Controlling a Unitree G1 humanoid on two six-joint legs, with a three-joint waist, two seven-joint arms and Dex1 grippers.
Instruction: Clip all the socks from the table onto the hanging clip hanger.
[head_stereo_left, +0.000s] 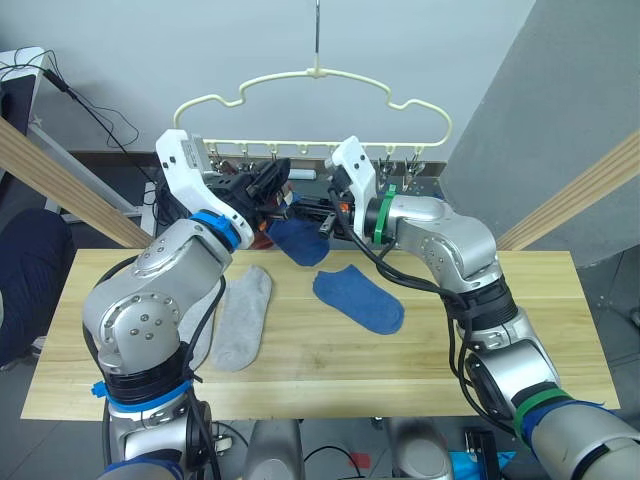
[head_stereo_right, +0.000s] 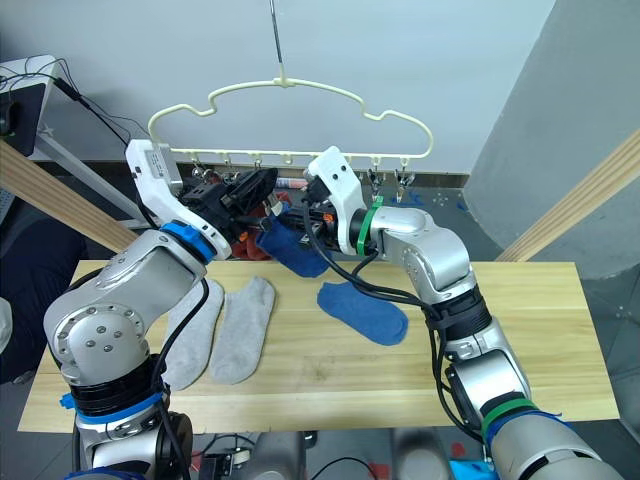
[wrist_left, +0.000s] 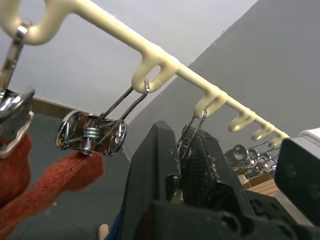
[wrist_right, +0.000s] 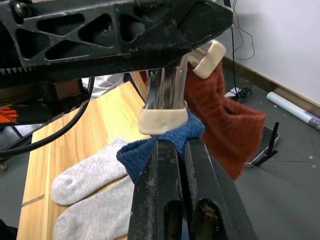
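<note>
Both grippers shut — right fingers (wrist_right: 170, 200) pinching blue sock (wrist_right: 165, 142).

Clip hanger: the thin pale yellow cloud-outline wire clip hanger (head_stereo_left: 312, 98) is hung above and behind the long pale wood plank table (head_stereo_left: 520, 340).
Hung socks: two rust red knit socks (wrist_right: 220, 110) are held in clips at the hanger's left part.
Raised sock: a blue knit ankle sock (head_stereo_right: 292, 248) is held up under the clip row, between the left gripper (head_stereo_right: 262, 185) and the right gripper (head_stereo_right: 310, 215).
Table left: two light grey knit socks (head_stereo_right: 222, 325) are laid side by side.
Table centre: a second blue knit sock (head_stereo_left: 358, 299) is laid flat, right of the grey pair.
</note>
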